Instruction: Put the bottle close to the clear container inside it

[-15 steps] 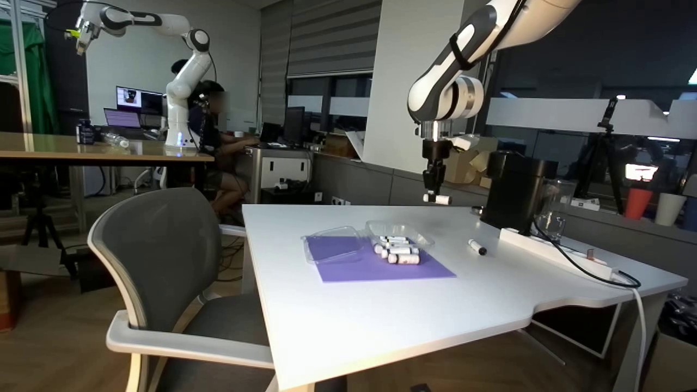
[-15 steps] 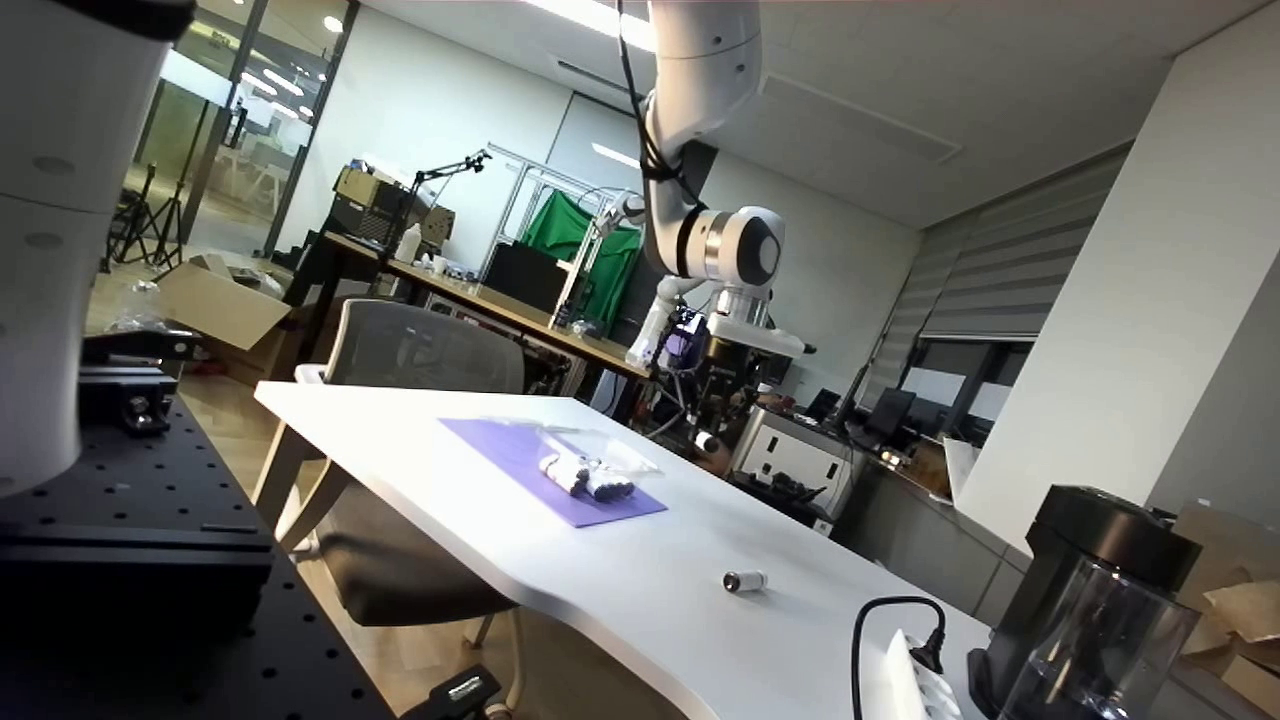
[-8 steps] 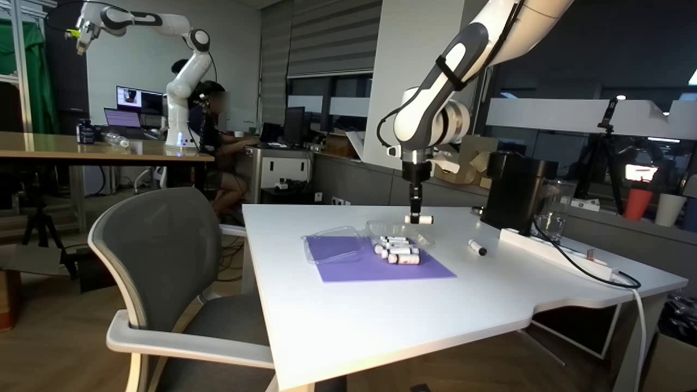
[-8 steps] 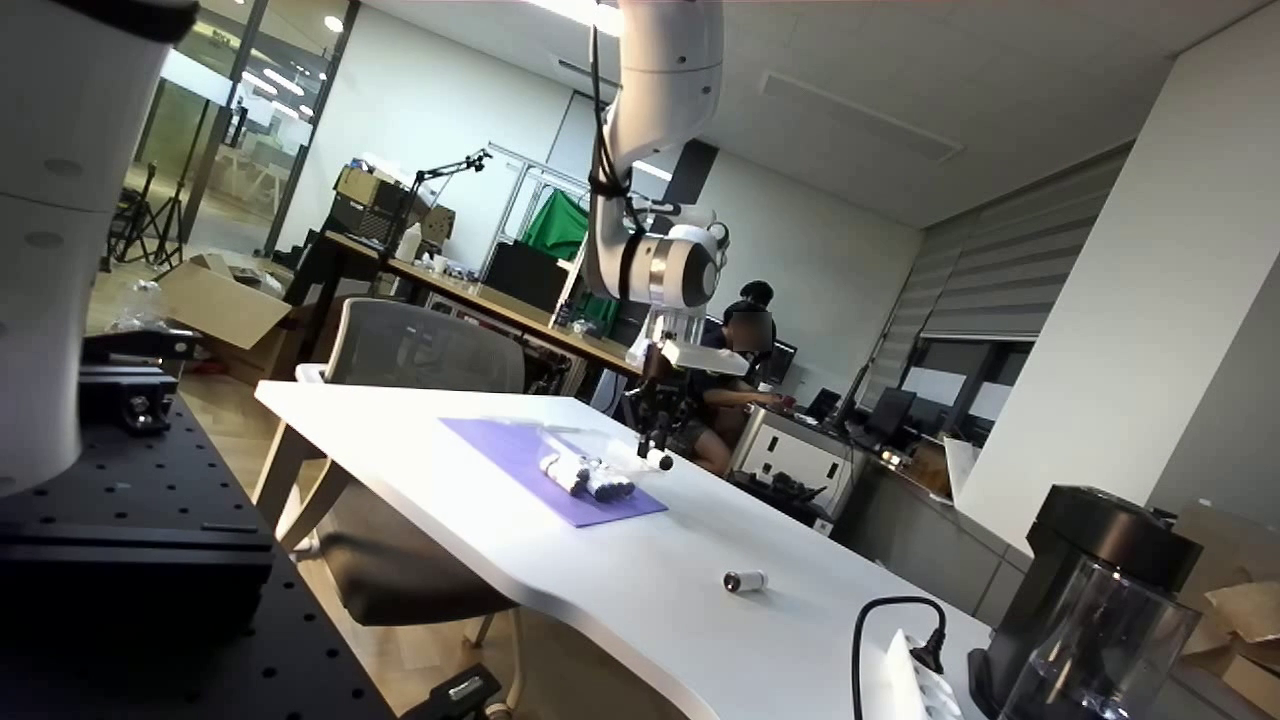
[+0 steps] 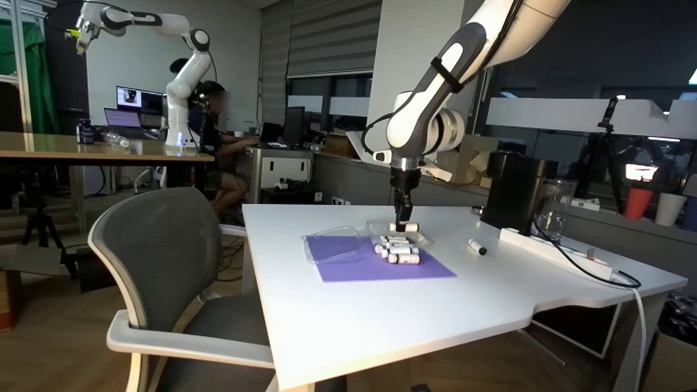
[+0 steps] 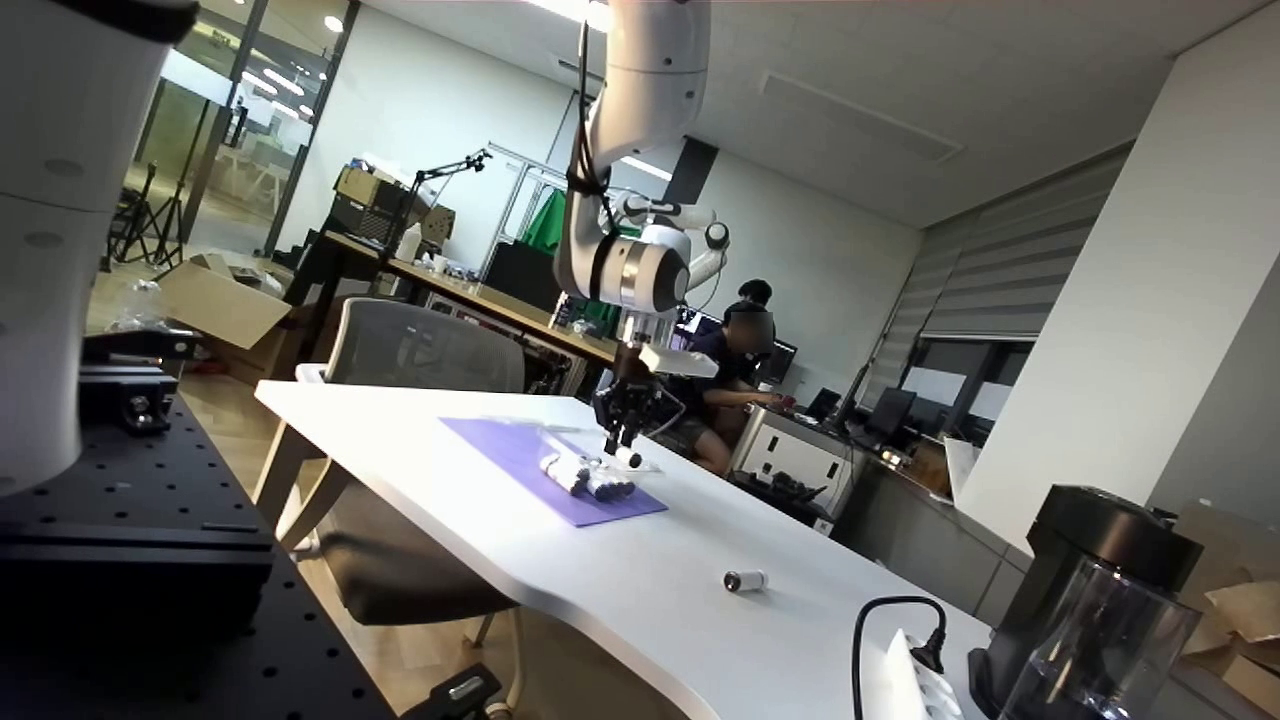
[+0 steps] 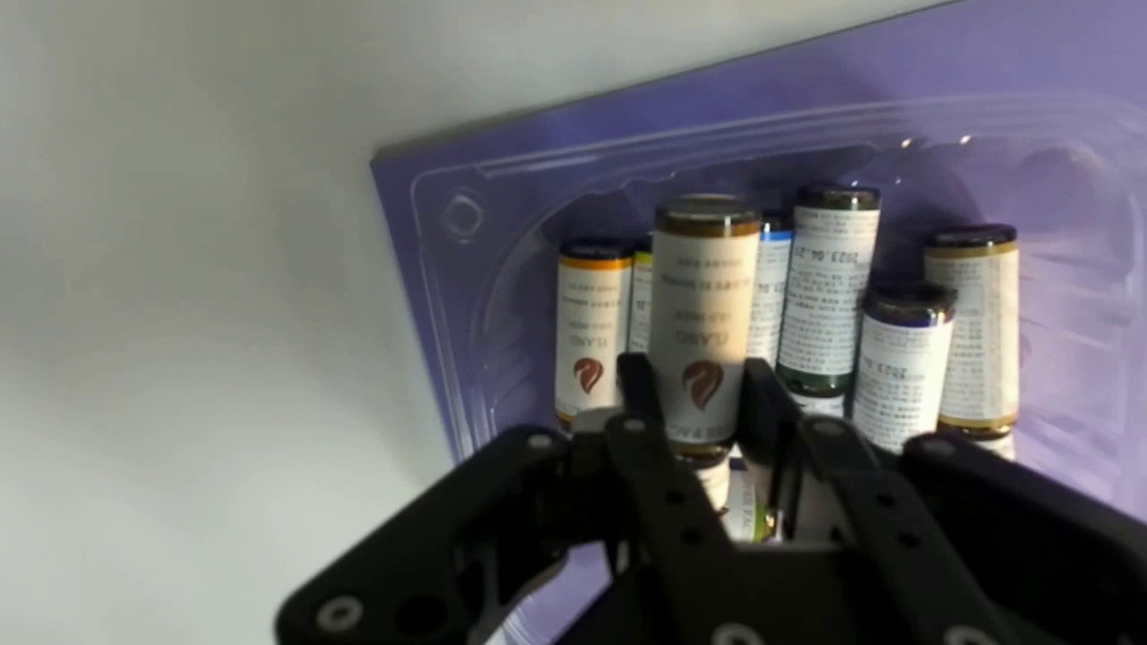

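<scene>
My gripper (image 7: 696, 385) is shut on a small bottle (image 7: 703, 305) with a white label, an orange band and a red leaf-like logo. The bottle lies level between the fingers and also shows in both exterior views (image 5: 412, 227) (image 6: 628, 458). The clear container (image 5: 427, 239) is a shallow plastic tray, and its edge shows in the wrist view (image 7: 435, 287). Several similar bottles (image 7: 829, 287) lie inside it. The held bottle is above the container and those bottles, apart from the tray floor. The gripper body hides the near part of the container in the wrist view.
A purple sheet (image 5: 348, 272) lies under the container, with a clear lid-like piece (image 5: 333, 246) beside it. Another white bottle with a dark cap (image 5: 477, 247) lies on the white table (image 6: 745, 650). A black machine (image 5: 514, 190) and a white power strip (image 5: 561, 256) stand farther along.
The gripper has carried the bottle down and across from beyond the container to above it. It stays shut on the bottle. The container and other bottles have not moved.
</scene>
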Robot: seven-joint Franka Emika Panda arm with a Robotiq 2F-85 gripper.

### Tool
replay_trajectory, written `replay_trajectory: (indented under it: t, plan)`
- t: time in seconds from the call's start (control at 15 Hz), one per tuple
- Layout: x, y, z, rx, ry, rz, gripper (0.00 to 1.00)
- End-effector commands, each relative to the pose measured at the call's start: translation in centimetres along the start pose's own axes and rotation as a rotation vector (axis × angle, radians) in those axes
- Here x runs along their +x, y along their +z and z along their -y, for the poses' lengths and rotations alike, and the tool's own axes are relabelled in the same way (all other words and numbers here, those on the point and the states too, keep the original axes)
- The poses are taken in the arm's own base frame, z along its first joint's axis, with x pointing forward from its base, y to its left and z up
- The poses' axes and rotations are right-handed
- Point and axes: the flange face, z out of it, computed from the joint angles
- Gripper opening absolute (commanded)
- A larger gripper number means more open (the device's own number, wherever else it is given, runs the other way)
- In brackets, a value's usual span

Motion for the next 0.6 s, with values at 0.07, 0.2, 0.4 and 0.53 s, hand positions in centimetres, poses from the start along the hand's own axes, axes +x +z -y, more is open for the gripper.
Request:
replay_trajectory:
  t: [0.07,0.2,0.4,0.53]
  plan:
    - [-0.3,-2.2,0.3,-0.01,-0.038,-0.052,0.59]
    - [-1.1,-4.3,-0.8,-0.045,0.001,-0.071,0.73]
    - [-3.9,-8.3,-3.2,-0.085,0.14,-0.051,0.93]
    - [-3.0,-6.7,-3.3,-0.081,0.086,-0.062,0.82]
